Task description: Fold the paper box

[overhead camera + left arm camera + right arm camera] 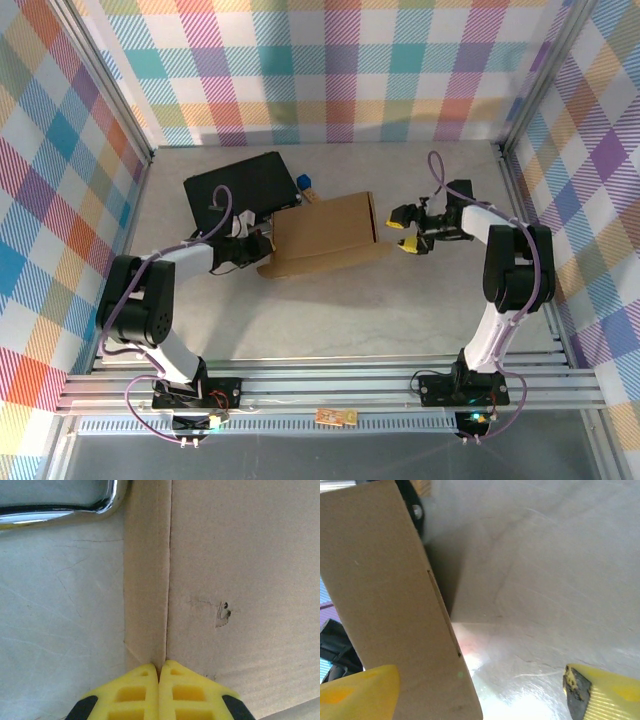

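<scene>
paper box [325,235] looks light and stiff, likely best pinched at a flap; left gripper [159,672] sits closed at its left edge, right gripper [481,679] spread wide at its right edge.

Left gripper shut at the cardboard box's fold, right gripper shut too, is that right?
No, the right gripper is open: the right wrist view shows its fingers spread wide near the paper box. The left gripper is shut.

black case [240,185]: far-left of table [330,320] | chrome handle [55,507]: shiny | plaid walls [330,60]: around
</scene>
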`<action>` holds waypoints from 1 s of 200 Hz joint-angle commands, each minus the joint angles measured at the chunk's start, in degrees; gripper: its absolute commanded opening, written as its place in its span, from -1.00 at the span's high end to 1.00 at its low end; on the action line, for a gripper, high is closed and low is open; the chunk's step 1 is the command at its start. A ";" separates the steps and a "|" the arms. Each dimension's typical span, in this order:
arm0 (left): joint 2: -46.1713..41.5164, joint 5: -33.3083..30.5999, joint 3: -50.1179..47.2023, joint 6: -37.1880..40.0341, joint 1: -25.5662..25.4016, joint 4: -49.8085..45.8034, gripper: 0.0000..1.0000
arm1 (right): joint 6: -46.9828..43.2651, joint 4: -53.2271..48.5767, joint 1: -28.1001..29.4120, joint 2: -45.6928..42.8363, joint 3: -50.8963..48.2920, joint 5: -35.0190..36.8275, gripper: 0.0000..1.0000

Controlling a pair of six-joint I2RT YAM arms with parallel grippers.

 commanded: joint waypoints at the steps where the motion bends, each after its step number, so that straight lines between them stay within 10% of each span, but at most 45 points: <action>1: 4.18 -5.45 -2.44 2.31 1.20 -11.62 1.00 | -0.63 3.67 1.45 -1.73 1.76 -4.31 -0.81; 101: 5.89 -5.52 -1.24 2.26 1.19 -11.72 1.00 | 2.00 5.55 7.40 4.88 6.02 -10.49 -0.88; 158: 5.53 -5.01 -1.51 1.11 1.17 -10.39 0.99 | 4.63 3.28 9.75 8.59 9.54 -11.27 -0.48; 200: -6.59 -3.48 1.00 -8.79 1.19 -8.29 0.13 | 7.59 -7.43 8.02 10.26 12.01 -10.79 0.06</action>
